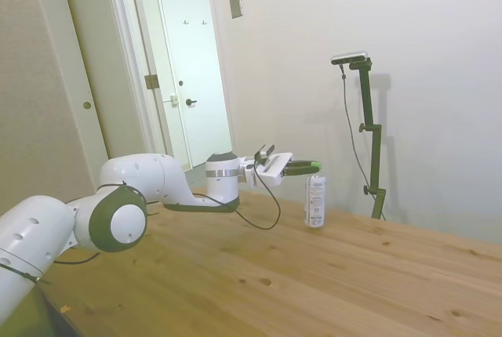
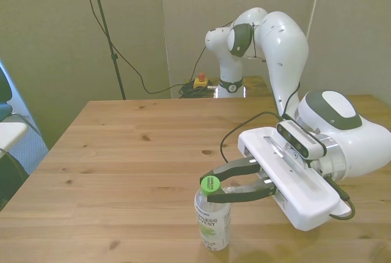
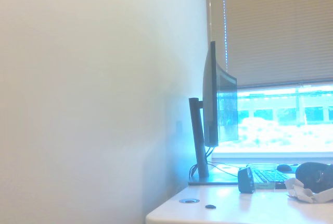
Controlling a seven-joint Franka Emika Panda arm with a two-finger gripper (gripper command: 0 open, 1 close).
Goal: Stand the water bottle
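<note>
The water bottle (image 2: 212, 221) hangs upright just above the wooden table (image 2: 122, 153), close to the table's near edge in the front view. Its green cap (image 2: 209, 184) is at the top, and the white label with dark print faces the front camera. In the side view the bottle (image 1: 315, 200) hangs with its base just above the table top.

The gripper (image 2: 211, 187) lies level with the table and is closed around the bottle's cap. The two dark fingers (image 2: 235, 168) run in from the front view's right and pinch the cap from both sides. The white gripper body (image 2: 287, 177) and the arm (image 2: 342, 134) occupy the space to the front view's right of the bottle and cover part of the table there.

The table surface around the bottle carries no items in either view.

Farther back, a red and yellow button unit (image 2: 200, 81) sits by the robot base past the table's far edge, and a black cable (image 2: 122, 61) hangs before the wall.

The wrist view faces away from the table, showing a computer monitor (image 3: 216, 104) on a desk below a window.
</note>
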